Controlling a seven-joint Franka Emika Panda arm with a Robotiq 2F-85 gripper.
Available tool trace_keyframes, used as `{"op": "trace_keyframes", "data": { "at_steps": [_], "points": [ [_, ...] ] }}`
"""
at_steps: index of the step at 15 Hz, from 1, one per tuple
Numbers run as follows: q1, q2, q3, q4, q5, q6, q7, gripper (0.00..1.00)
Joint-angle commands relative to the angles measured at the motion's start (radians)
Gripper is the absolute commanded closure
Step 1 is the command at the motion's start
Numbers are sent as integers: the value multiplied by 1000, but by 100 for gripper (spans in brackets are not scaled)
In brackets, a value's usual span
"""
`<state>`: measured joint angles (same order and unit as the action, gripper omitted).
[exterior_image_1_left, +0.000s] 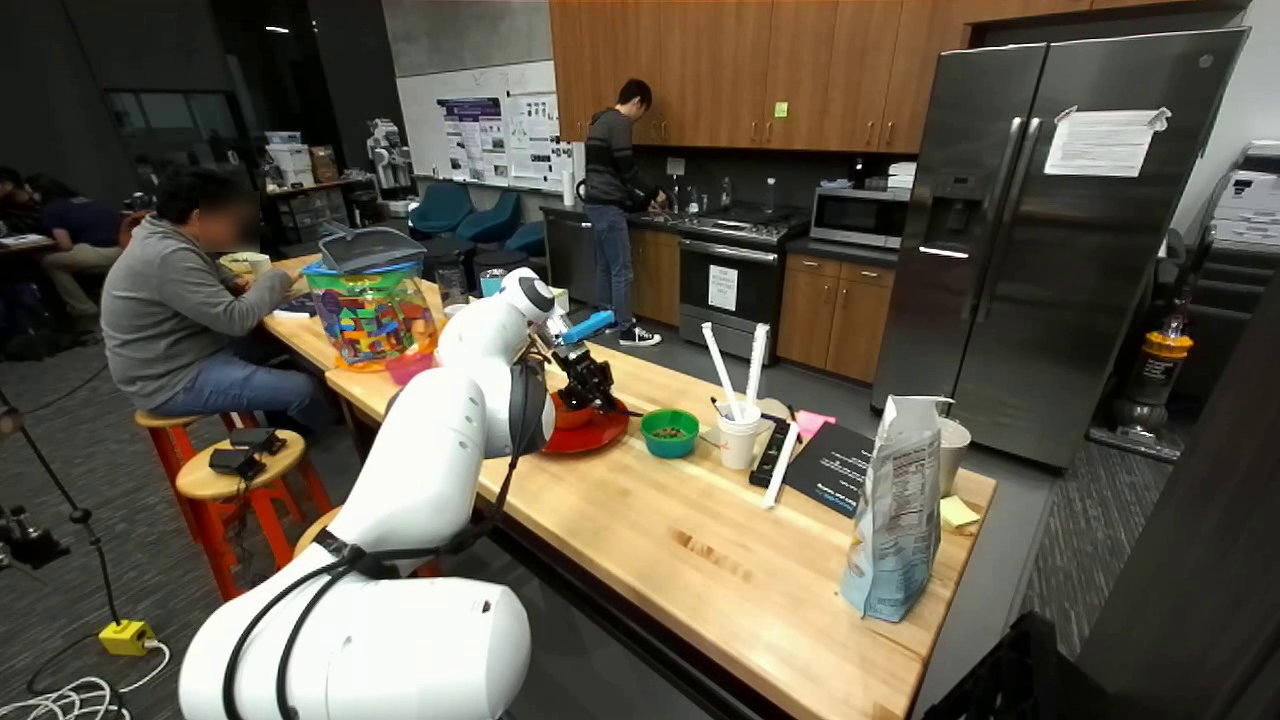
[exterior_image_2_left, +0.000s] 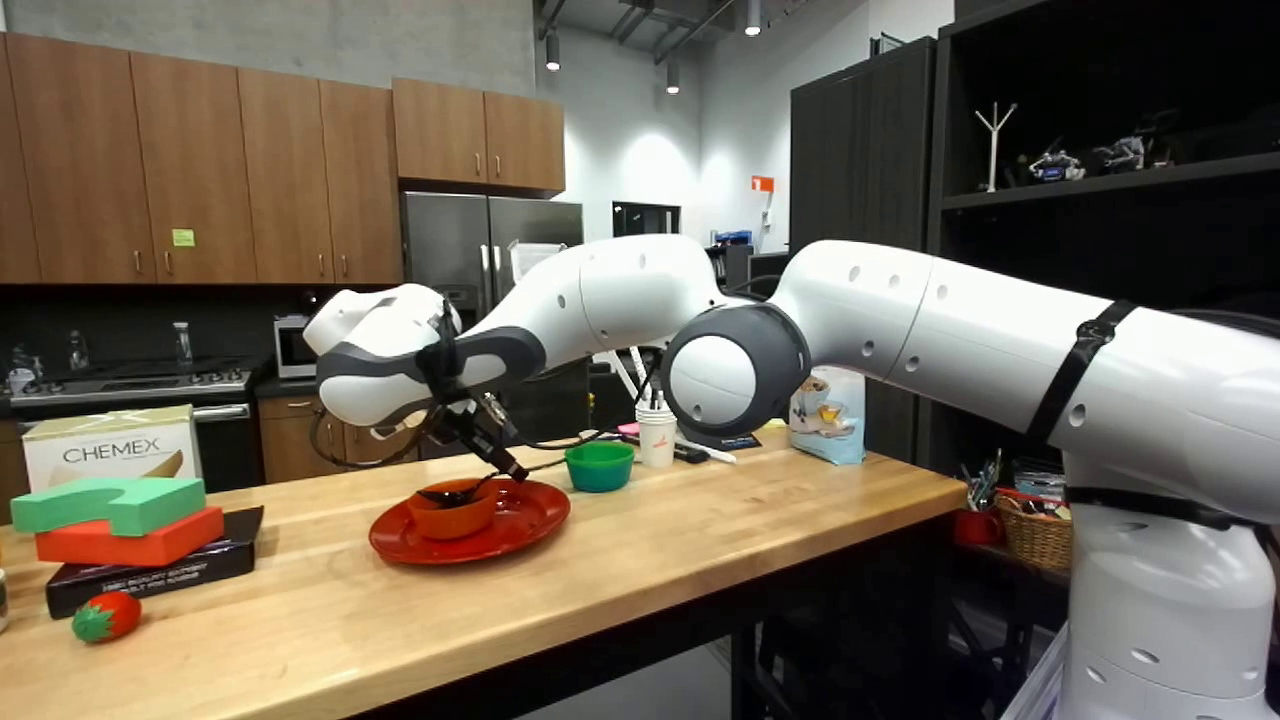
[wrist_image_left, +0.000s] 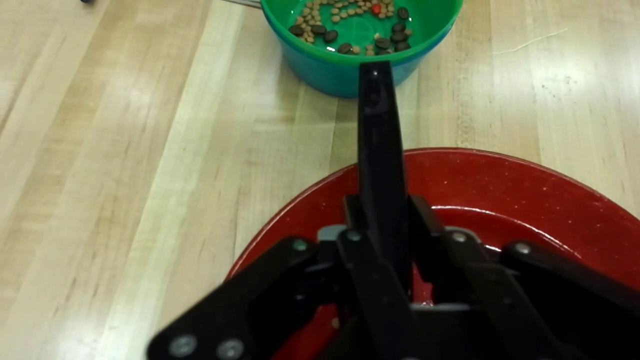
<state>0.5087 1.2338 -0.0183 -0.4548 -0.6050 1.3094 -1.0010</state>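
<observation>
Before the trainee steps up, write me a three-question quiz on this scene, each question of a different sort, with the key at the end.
1. What is the gripper holding?

2. True or false: the round green bowl contains small tan pellets and dark oval beans.

3. Choose one. The small round orange bowl is:
a) inside the green bowl
b) on the shallow round red plate
c) underneath the red plate

Key: 1. A long black spoon, by its handle. 2. True. 3. b.
</observation>
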Motion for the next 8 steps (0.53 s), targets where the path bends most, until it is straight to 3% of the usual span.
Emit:
{"op": "trace_keyframes", "data": {
  "at_steps": [1, 5, 6, 7, 8],
  "points": [
    [10, 27, -37, 48, 30, -15, -18, 75],
    [11, 28, -37, 49, 30, -15, -19, 75],
    [11, 28, -37, 49, 30, -14, -20, 81],
    [12, 29, -39, 49, 30, -15, -19, 50],
    [14, 30, -43, 50, 29, -15, -19, 49]
  ]
}}
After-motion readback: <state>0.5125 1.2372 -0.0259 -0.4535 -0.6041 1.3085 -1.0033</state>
